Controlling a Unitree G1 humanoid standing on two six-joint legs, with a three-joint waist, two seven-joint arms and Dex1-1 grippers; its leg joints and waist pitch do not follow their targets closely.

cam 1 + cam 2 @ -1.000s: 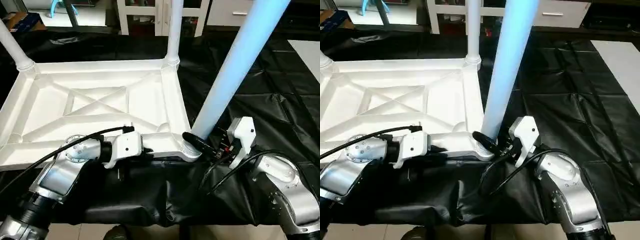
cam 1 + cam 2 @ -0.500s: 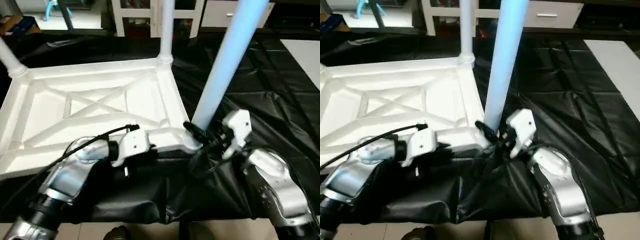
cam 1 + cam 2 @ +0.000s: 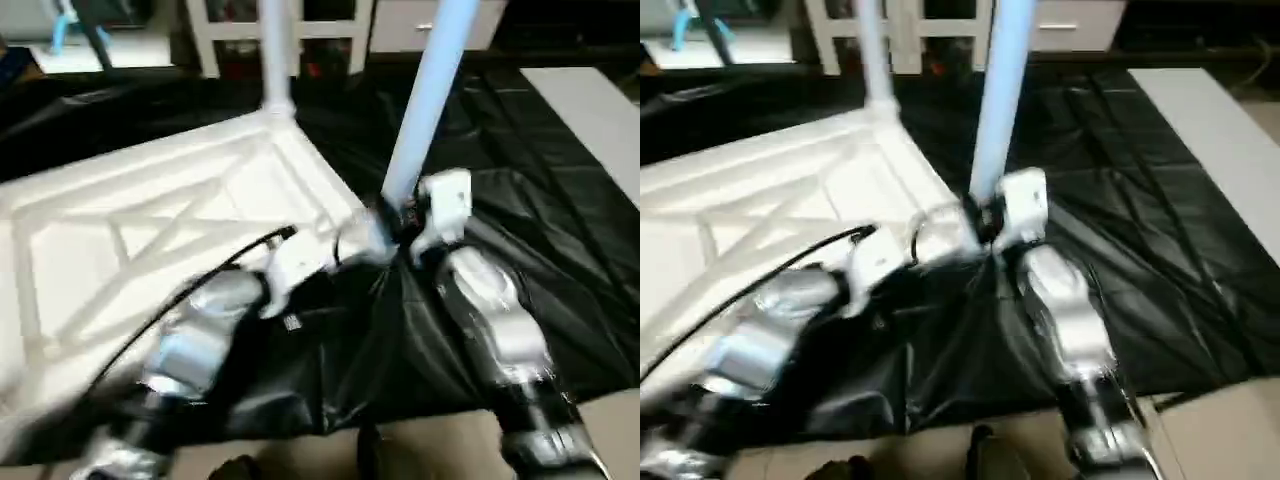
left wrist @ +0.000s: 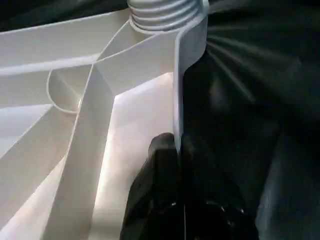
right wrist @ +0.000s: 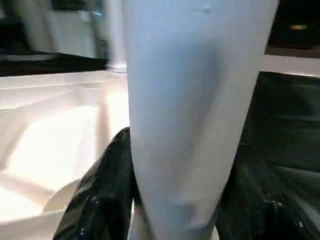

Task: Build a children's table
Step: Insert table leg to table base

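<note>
The children's table lies upside down on the black cloth, its X-ribbed tabletop [image 3: 150, 220] facing up. One white leg [image 3: 275, 50] stands in the far corner socket. A second leg [image 3: 428, 90] rises from the near right corner socket [image 4: 165, 12]. My left gripper [image 4: 177, 150] is shut on the tabletop's thin rim just short of that socket. My right gripper [image 3: 392, 225] grips the second leg [image 5: 195, 100] near its base, with one black finger [image 5: 107, 185] on each side of the tube.
Black cloth [image 3: 560, 200] covers the work table to the right of the tabletop. White furniture [image 3: 330, 25] stands beyond the table's far edge. The table's near edge drops to the floor [image 3: 430, 445] just in front of my arms.
The whole picture has swung and tilted, so the camera moved. Both grippers keep the same hold on the rim and the leg.
</note>
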